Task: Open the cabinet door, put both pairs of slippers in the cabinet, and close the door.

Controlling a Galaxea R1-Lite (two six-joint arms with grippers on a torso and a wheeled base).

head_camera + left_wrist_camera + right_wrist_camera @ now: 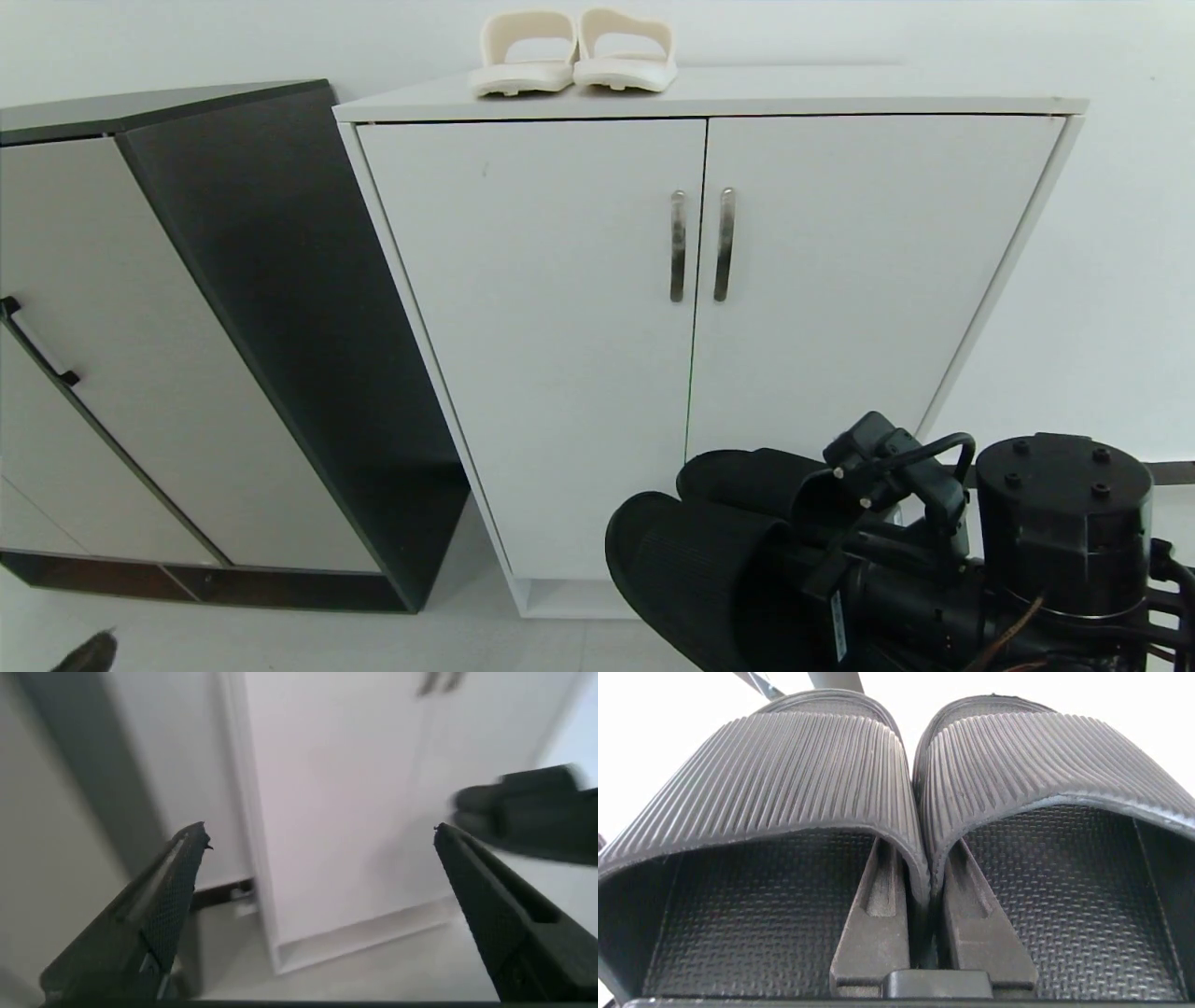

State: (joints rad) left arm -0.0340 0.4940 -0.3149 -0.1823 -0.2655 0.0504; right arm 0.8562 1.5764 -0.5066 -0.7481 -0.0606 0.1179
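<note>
Slippers, black pair [709,551]: nearest the camera in the head view, held low in front of the lower part of the white cabinet's right door [840,280]. The two lie side by side with their ribbed straps touching.

Right gripper [923,910]: pinched on the black pair. In the right wrist view its fingers [873,919] sit one inside each slipper, pressing the two adjoining strap edges together between them.

Left gripper [322,905]: fingers [159,905] spread wide, nothing between them. It faces the lower front of the white cabinet near its left corner, above the floor [373,644]. The black pair shows farther off in the left wrist view.

White cabinet [560,373]: stands on the pale floor against a white wall [1120,233]. Left door [541,327] and right door are both shut, seam closed top to bottom. Two upright metal handles [700,245] sit side by side, one on each side of the seam, in the upper half of the doors.

Cream slippers [574,51]: second pair, on top of the white cabinet, left of its middle and towards the back. They sit side by side, touching or nearly so.

Dark cabinet [261,327]: just beside the white cabinet on its left, with a pale front and a black handle [37,341].
</note>
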